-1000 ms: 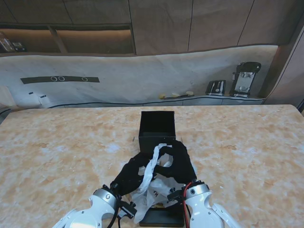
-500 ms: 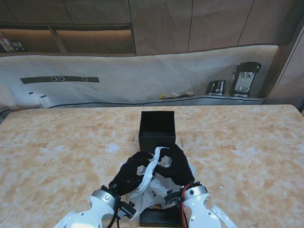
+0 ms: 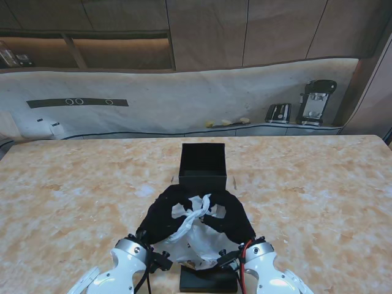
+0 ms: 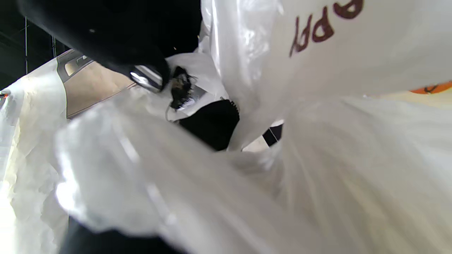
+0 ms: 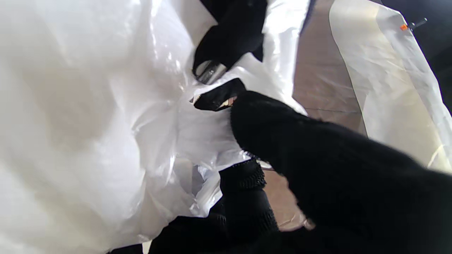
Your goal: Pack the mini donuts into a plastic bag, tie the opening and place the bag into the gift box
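Observation:
A white plastic bag (image 3: 195, 236) bulges between my two black-gloved hands, close in front of me. Its twisted neck (image 3: 199, 208) stands up between them. My left hand (image 3: 164, 214) grips the bag's neck on the left side, and my right hand (image 3: 229, 215) grips it on the right. The open black gift box (image 3: 203, 166) stands just beyond the hands. In the left wrist view the bag (image 4: 317, 141) fills the picture and shows brown lettering. Black fingers (image 5: 317, 155) pinch the plastic (image 5: 106, 106) in the right wrist view. No donuts are visible.
A flat black lid or base (image 3: 208, 280) lies under the bag at the table's near edge. The marble table top (image 3: 73, 196) stretches to both sides. A counter behind it carries small appliances (image 3: 315, 103).
Both hands have shifted only slightly and still hold the bag's neck. The long loose strip of plastic still runs slantwise between them.

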You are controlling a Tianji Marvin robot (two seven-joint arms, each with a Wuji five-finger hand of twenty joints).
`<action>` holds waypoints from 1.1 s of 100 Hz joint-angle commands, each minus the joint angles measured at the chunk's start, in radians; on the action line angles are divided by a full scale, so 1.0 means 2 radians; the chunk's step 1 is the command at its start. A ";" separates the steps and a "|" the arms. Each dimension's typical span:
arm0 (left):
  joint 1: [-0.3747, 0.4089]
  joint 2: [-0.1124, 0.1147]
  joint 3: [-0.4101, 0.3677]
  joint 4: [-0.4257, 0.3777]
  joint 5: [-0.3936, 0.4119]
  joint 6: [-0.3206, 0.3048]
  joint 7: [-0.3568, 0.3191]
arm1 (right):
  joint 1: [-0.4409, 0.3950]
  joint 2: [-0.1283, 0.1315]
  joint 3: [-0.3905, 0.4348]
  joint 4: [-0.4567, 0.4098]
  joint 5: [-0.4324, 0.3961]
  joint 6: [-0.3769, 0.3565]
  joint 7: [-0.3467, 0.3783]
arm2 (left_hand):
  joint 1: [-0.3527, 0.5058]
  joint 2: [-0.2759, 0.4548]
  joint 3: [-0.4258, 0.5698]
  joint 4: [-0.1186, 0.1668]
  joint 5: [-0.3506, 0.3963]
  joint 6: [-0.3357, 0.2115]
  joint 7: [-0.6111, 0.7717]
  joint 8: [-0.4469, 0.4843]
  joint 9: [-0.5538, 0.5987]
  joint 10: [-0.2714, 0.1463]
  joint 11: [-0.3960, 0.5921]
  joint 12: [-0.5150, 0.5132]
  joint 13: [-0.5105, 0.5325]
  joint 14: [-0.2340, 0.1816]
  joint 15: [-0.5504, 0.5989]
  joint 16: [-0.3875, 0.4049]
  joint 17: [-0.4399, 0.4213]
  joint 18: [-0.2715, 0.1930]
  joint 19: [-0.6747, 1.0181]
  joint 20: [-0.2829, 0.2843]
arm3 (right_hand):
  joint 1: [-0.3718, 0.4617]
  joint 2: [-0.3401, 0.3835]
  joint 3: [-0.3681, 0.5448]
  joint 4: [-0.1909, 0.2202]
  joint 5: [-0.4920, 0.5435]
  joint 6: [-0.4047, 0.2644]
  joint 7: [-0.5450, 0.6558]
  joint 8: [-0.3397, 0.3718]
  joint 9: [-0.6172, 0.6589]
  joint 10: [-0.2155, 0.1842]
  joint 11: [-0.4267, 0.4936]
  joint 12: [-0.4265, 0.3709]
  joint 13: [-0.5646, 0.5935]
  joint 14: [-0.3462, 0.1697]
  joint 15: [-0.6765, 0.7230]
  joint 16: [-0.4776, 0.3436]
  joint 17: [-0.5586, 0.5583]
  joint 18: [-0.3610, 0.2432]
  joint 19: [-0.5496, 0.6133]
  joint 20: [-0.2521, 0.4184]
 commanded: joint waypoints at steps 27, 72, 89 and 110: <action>-0.004 -0.009 0.000 0.002 0.002 0.004 0.020 | -0.033 0.007 0.023 -0.031 0.044 0.004 0.040 | 0.021 0.042 -0.021 0.003 -0.052 0.008 0.042 0.034 -0.016 -0.020 -0.013 -0.004 -0.015 -0.028 -0.029 0.018 -0.005 -0.028 -0.003 0.012 | 0.016 -0.040 0.089 0.064 0.031 -0.027 0.043 0.045 0.014 -0.006 0.003 0.031 -0.005 -0.023 0.019 0.032 -0.002 -0.029 0.000 0.000; -0.001 -0.016 -0.008 0.008 0.016 0.011 0.054 | -0.068 0.012 0.065 -0.058 0.110 0.030 0.076 | 0.040 0.074 -0.085 0.001 -0.081 -0.008 0.051 0.022 -0.018 -0.025 -0.037 0.004 -0.019 -0.034 -0.053 0.034 -0.004 -0.035 -0.002 0.010 | 0.019 -0.068 0.089 0.147 0.050 -0.012 0.054 0.057 0.032 -0.006 -0.001 0.054 0.001 -0.019 0.033 0.055 -0.005 -0.031 0.016 0.016; 0.005 -0.015 -0.017 0.009 0.017 0.008 0.055 | -0.069 0.010 0.077 -0.056 0.099 0.044 0.066 | 0.040 0.074 -0.088 0.001 -0.081 -0.011 0.053 0.020 -0.018 -0.025 -0.039 0.006 -0.018 -0.036 -0.055 0.035 -0.004 -0.035 0.000 0.012 | 0.008 -0.091 0.089 0.229 0.069 -0.006 0.070 0.065 0.052 -0.006 0.009 0.078 0.012 -0.016 0.052 0.074 -0.004 -0.029 0.039 0.045; 0.007 -0.014 -0.025 0.013 0.019 0.006 0.052 | -0.062 0.006 0.089 -0.050 0.079 0.067 0.051 | 0.041 0.067 -0.079 0.004 -0.076 -0.004 0.057 0.017 -0.018 -0.027 -0.041 0.010 -0.017 -0.037 -0.056 0.036 -0.005 -0.038 0.006 0.020 | 0.017 -0.077 0.047 0.368 0.082 0.016 0.080 0.068 0.066 -0.003 0.021 0.116 0.014 -0.011 0.075 0.102 -0.001 -0.030 0.052 0.075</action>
